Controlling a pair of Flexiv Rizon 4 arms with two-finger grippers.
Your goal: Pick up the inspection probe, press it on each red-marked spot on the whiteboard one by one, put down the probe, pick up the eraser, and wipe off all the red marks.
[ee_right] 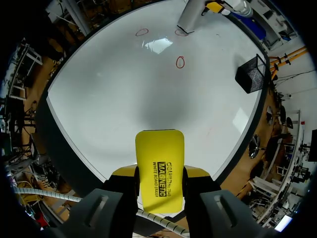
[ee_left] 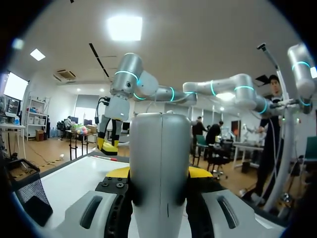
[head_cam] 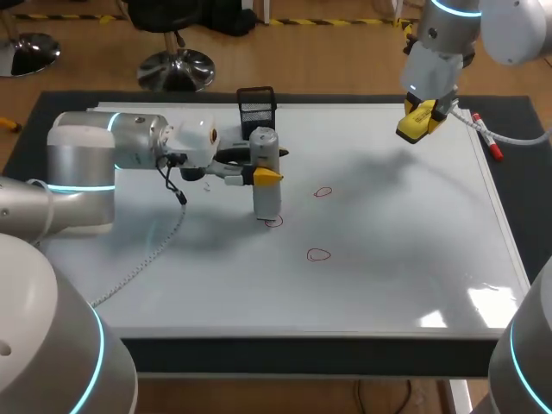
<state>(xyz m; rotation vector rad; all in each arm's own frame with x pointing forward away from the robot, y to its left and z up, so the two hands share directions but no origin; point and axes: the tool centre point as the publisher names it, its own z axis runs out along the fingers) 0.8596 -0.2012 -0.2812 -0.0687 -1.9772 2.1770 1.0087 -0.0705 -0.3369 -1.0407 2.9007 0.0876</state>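
The probe is pinched upright by the left pincer, tip on a red mark on the whiteboard; it is best pressed straight down, untilted. The eraser is clamped in the right pincer, aloft.

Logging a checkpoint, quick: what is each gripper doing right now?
Left gripper: closed on the inspection probe.
Right gripper: closed on the yellow eraser.
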